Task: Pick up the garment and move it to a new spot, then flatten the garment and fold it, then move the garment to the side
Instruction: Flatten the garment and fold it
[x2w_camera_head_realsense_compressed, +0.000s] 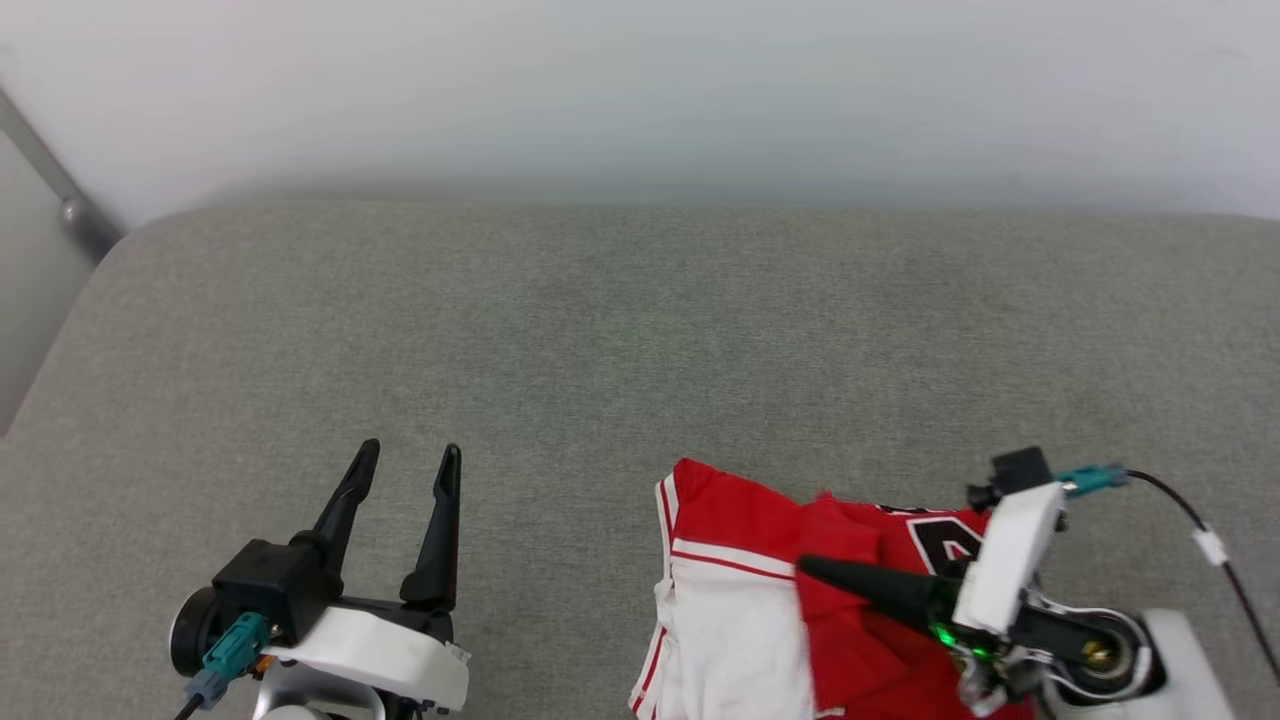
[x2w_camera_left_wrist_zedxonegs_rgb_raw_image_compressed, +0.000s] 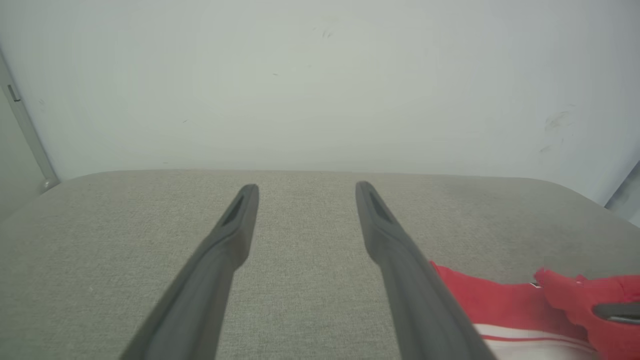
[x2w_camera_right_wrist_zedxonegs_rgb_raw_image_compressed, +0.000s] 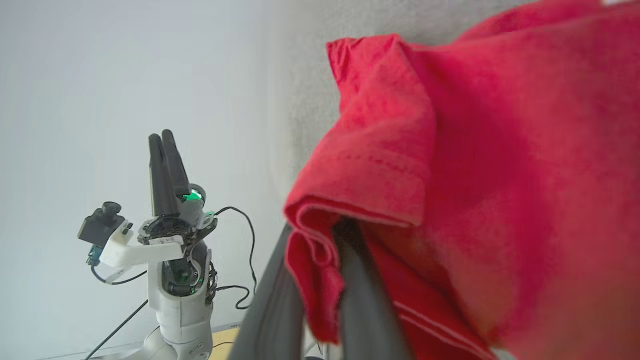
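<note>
The garment (x2w_camera_head_realsense_compressed: 740, 590), red with a white sleeve and red-striped trim, lies bunched at the lower right of the grey cushion; part of a black numeral shows by my right wrist. My right gripper (x2w_camera_head_realsense_compressed: 812, 568) points left, shut on a raised red fold of it. In the right wrist view the red cloth (x2w_camera_right_wrist_zedxonegs_rgb_raw_image_compressed: 475, 175) drapes over the dark fingers (x2w_camera_right_wrist_zedxonegs_rgb_raw_image_compressed: 362, 300) and hides their tips. My left gripper (x2w_camera_head_realsense_compressed: 411, 448) stands open at the lower left, apart from the garment, with nothing between its fingers. In the left wrist view the left gripper (x2w_camera_left_wrist_zedxonegs_rgb_raw_image_compressed: 307, 186) is open, with the garment (x2w_camera_left_wrist_zedxonegs_rgb_raw_image_compressed: 500, 305) at the lower right.
The grey fabric cushion (x2w_camera_head_realsense_compressed: 640, 330) stretches wide ahead and to the left, ending at a white wall (x2w_camera_head_realsense_compressed: 640, 90). A grey metal bar (x2w_camera_head_realsense_compressed: 50, 170) slants at the far left. A black cable (x2w_camera_head_realsense_compressed: 1215, 545) trails from my right wrist.
</note>
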